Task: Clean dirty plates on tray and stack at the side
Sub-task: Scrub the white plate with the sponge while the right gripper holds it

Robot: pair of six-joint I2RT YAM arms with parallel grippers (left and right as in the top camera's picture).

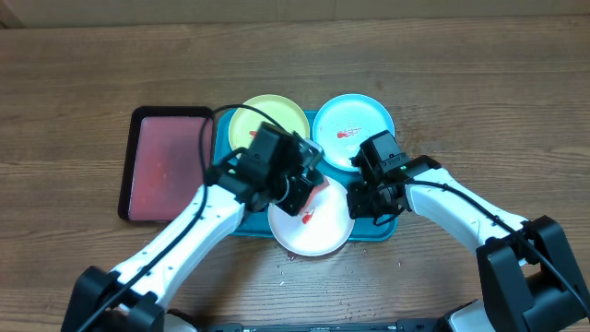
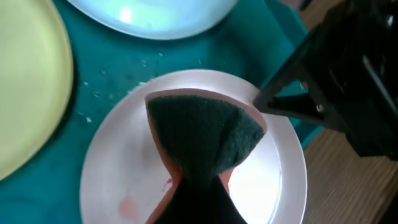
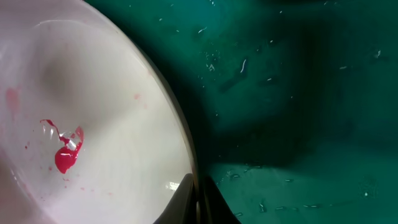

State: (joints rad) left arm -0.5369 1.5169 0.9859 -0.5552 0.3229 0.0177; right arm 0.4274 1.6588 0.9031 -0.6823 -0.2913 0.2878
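Scrubbing step: left fingers (image 2: 193,210) clamp a sponge (image 2: 202,134) over the white plate (image 1: 318,235). Right fingers (image 3: 180,205) pinch its rim tight. Next, I'd say, wipe the smear (image 3: 65,157).

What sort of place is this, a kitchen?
Probably a robot test bench, not a kitchen: a wooden table, sauce-smeared plates on a blue tray, a sponge gripped in the left claw.

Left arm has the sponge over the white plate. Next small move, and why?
Probably lower the sponge onto the red smear and wipe across it. The left hand is shut on the sponge over the white plate. The right hand looks pinched on the plate's rim to steady it, and the sauce is not yet wiped off.
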